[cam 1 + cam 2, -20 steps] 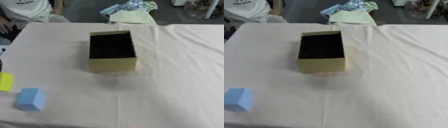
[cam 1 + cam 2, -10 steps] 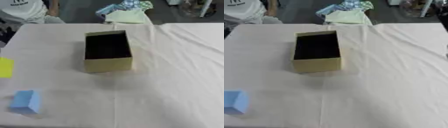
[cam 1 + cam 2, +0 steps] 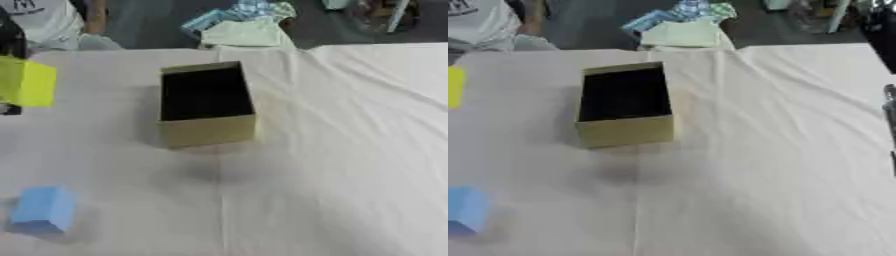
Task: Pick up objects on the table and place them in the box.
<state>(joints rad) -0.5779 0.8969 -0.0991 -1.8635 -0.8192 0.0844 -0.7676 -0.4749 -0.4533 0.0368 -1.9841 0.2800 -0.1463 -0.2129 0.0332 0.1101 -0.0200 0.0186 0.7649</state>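
An open tan box (image 3: 206, 104) with a dark inside stands on the white-clothed table (image 3: 332, 150), a little left of centre. A yellow block (image 3: 26, 82) hangs above the table at the far left. My left hand (image 3: 10, 42) is shut on it, with black parts showing above and below the block. A light blue block (image 3: 42, 210) lies on the cloth at the near left. At the right edge of the right eye view a dark sliver of my right hand (image 3: 891, 120) shows.
A heap of pale green and blue cloth (image 3: 241, 25) lies beyond the table's far edge. A person in a white shirt (image 3: 44, 22) sits at the far left corner. Folds run across the cloth on the right.
The yellow block has risen from low at the left edge to box height, held in my left hand. The right hand has barely moved; the view has shifted to show more of it at the right edge.
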